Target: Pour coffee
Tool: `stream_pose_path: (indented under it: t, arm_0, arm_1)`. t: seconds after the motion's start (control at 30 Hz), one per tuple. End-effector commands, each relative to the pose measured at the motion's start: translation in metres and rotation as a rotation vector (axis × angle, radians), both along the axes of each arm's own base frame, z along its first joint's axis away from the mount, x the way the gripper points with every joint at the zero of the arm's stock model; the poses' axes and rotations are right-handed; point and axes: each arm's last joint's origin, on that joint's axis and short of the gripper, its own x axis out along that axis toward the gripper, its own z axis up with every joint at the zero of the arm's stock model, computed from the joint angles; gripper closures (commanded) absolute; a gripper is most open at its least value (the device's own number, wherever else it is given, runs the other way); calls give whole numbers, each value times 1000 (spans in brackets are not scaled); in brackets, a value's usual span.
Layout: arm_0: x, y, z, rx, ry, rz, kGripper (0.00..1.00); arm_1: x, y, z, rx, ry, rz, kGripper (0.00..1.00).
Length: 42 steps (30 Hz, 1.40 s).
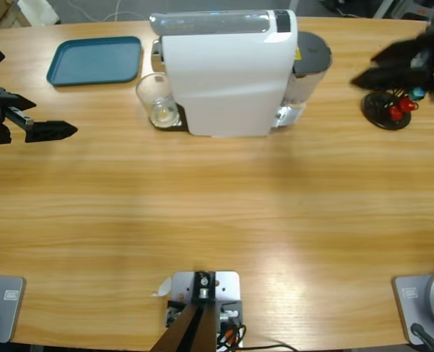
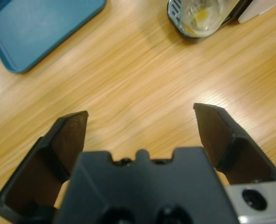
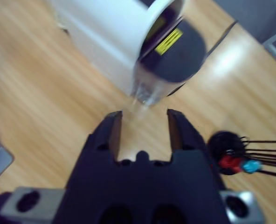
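Item: coffee, thin layer in a fragile, slippery glass; we would grip mid-wall; left gripper wide apart, right gripper apart, both empty.

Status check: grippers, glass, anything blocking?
Left gripper open, empty, short of glass. Right gripper open, empty, near coffee machine. Glass at machine, path clear.

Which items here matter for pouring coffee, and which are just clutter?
For the job:
- glass at the machine's left side, a little liquid in its bottom
- white coffee machine
- left tool, open, empty

Lying about:
- blue tray
- black stand with red and blue bits
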Motion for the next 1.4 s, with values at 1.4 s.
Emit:
stream_pose_path:
  t: [1.4]
  arm_0:
    - [-34,0,-27,-87,-163,-218,110]
  arm_1:
    - [-43,-24,-92,160,33,24,0]
